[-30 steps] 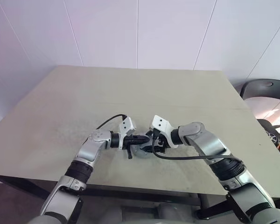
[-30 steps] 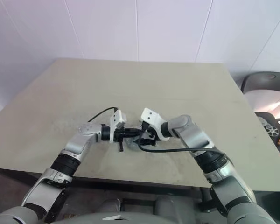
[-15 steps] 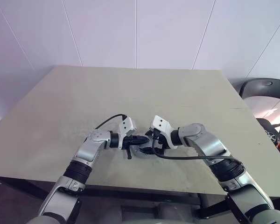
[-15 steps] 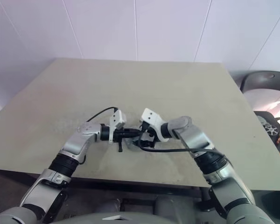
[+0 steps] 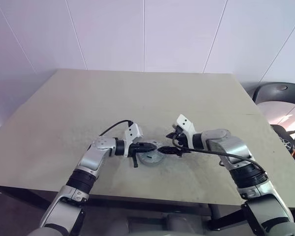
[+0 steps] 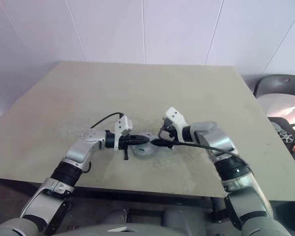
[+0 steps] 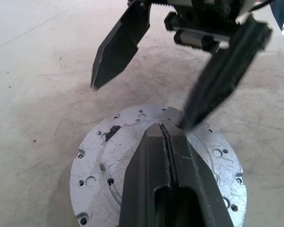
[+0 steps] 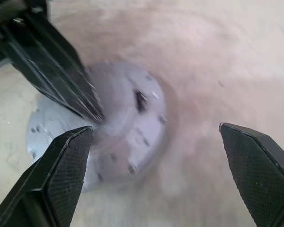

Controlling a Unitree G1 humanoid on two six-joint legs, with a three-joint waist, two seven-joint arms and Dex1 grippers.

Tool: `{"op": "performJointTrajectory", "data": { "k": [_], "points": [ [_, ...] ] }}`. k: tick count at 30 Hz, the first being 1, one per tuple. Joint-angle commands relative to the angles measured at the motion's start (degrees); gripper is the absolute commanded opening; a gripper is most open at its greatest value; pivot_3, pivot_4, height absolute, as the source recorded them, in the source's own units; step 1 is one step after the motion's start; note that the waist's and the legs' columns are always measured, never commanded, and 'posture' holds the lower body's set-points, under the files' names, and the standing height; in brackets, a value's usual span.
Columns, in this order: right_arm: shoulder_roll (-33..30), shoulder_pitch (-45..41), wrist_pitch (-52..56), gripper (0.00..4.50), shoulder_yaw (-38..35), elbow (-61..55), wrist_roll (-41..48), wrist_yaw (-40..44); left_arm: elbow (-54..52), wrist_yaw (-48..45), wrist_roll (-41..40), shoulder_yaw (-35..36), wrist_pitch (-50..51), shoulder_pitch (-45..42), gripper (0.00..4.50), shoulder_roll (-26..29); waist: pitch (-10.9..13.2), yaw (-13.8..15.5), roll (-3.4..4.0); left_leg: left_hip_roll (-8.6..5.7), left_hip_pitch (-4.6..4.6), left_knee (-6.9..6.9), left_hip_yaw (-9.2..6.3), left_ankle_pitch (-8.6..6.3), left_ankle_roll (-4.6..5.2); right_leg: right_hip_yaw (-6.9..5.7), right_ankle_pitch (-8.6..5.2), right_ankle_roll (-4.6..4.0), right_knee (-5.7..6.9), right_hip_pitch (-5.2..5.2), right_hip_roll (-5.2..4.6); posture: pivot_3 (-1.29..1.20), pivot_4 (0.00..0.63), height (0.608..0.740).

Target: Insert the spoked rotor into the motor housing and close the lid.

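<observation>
A flat round silver-metal lid (image 7: 156, 163) (drilled with small holes) lies on the matte beige desk (image 5: 88, 108). The left pincer (image 7: 163, 130) rests shut on it; the right pincer (image 8: 156, 137) gapes wide, empty.

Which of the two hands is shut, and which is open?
The left hand is shut, its fingers pressed together over the lid. The right hand is the open one, fingers spread wide.

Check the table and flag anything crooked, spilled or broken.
Nothing stands out. The round metal lid lies flat on the table, no gap or tilt visible. The left gripper rests shut on top of it; the right gripper is open beside it.
</observation>
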Motion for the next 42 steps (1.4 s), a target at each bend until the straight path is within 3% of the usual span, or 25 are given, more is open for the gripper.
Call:
{"op": "performJointTrajectory", "data": {
  "k": [1, 5, 15, 22, 30, 33, 38, 42],
  "points": [
    [-1.3, 0.9, 7.1, 4.49, -1.4, -1.7, 4.0, 1.6, 1.0, -0.3, 1.3, -1.0, -0.6, 0.4, 0.00, 0.6, 0.0, 0.1, -0.01, 0.00, 0.00, 0.00, 0.00, 0.00, 0.00, 0.00, 0.00, 0.00, 0.00, 0.00, 0.00, 0.00, 0.000, 0.740],
    [-0.7, 2.3, 13.1, 4.49, -2.2, -3.2, 7.8, 1.7, 1.4, -0.3, 1.5, -1.0, -1.5, 0.4, 0.00, 0.6, 0.0, -0.1, 0.01, 0.00, 0.00, 0.00, 0.00, 0.00, 0.00, 0.00, 0.00, 0.00, 0.01, -0.01, 0.01, 0.00, 0.000, 0.740],
    [11.9, 4.6, 23.0, 4.49, -10.6, -5.3, 18.6, -3.6, 2.5, -0.5, 1.6, -1.0, -3.0, 0.5, 0.00, 0.7, 0.0, -0.3, 0.00, 0.01, 0.01, 0.03, -0.01, 0.00, 0.01, 0.02, 0.00, 0.00, 0.13, -0.06, 0.04, 0.00, 0.000, 0.740],
    [18.5, 3.7, 22.5, 4.49, -17.2, -1.7, 18.2, -10.9, 3.1, -0.5, 1.7, -0.8, -3.7, 0.4, 0.00, 1.0, 0.0, -0.6, 0.01, 0.06, 0.02, 0.01, -0.01, 0.00, 0.01, 0.07, -0.01, 0.01, 0.74, -0.42, 0.16, 0.00, 0.000, 0.740],
    [19.5, 2.1, 24.4, 4.49, -18.8, 1.9, 18.5, -14.5, 3.5, -0.4, 1.8, -0.8, -4.3, 0.1, 0.00, 1.0, 0.0, -1.7, 0.01, 0.06, 0.12, 0.18, -0.07, 0.01, 0.02, 0.07, 0.00, -0.03, 0.80, -0.28, 0.16, 0.00, 0.000, 0.740],
    [19.7, 2.1, 25.1, 3.88, -19.1, 1.0, 20.5, -13.5, 3.6, -0.3, 1.8, -0.7, -4.4, 0.1, 0.00, 1.0, 0.0, -1.7, 0.01, 0.04, 0.04, 0.20, -0.05, 0.01, 0.02, 0.08, 0.00, -0.03, 0.77, -0.31, 0.13, 0.00, 0.000, 0.740],
    [19.4, 2.4, 26.2, 2.39, -18.4, -0.7, 22.6, -12.1, 3.7, -0.3, 1.9, -0.7, -4.7, 0.1, 0.00, 1.0, 0.0, -1.6, 0.05, 0.04, 0.01, 0.03, -0.06, 0.01, 0.02, 0.08, 0.00, -0.01, 0.74, -0.41, 0.14, 0.00, 0.000, 0.740],
    [19.2, 2.3, 25.9, 1.82, -18.5, -0.9, 23.9, -11.9, 3.8, -0.3, 2.1, -0.4, -4.8, 0.0, 0.00, 1.0, -0.1, -1.7, 0.13, 0.04, 0.09, 0.03, -0.06, 0.01, 0.02, 0.08, 0.00, -0.01, 0.76, -0.36, 0.15, 0.00, 0.000, 0.740]
  ]
}}
